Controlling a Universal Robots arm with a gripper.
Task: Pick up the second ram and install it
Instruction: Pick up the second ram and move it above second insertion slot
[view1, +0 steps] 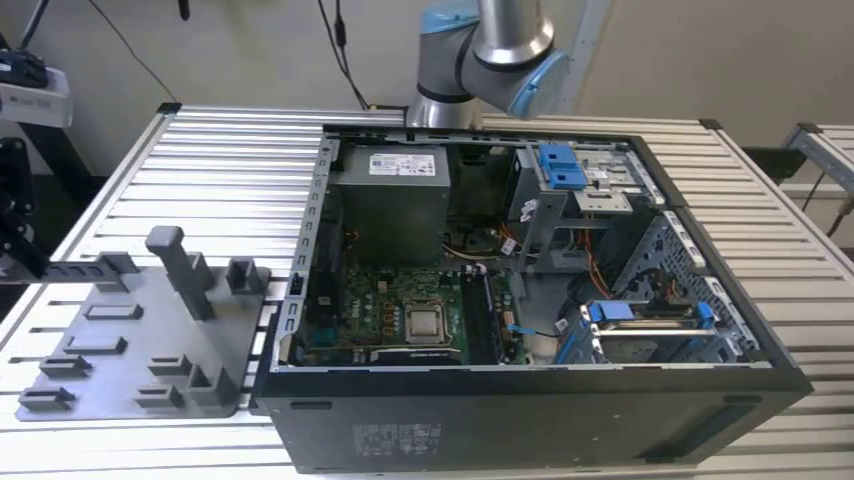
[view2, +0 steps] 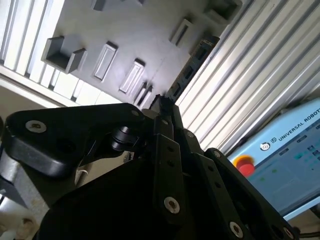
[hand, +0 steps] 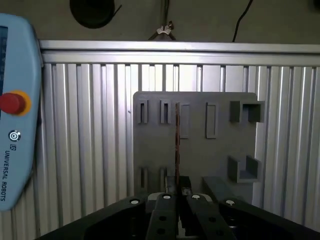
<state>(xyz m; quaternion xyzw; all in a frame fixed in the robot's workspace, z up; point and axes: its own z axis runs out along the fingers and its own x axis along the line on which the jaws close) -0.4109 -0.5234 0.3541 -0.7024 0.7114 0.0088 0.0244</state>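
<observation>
Pinched the second ram (hand: 176, 145) (view2: 192, 67) edge-on in the gripper (hand: 177, 186) (view2: 162, 102) in both wrist views, with the dark strip jutting past the fingertips. Backed by a gray tray (hand: 200, 150) of slots and posts. Rested that tray on a ribbed metal table (hand: 90, 150), near a blue handheld controller (hand: 15, 125). Farther off, in the exterior view, flanked the tray with an open computer case (view1: 534, 420), against a pale wall (view1: 240, 50) with hanging cables (view1: 340, 50).

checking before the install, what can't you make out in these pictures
second ram: edge-on in the first wrist view, faces unseen; the gripper hides its held end.
arm: cut off by the exterior view's top edge.
memory slots: too small in the exterior view to tell which are filled.
</observation>
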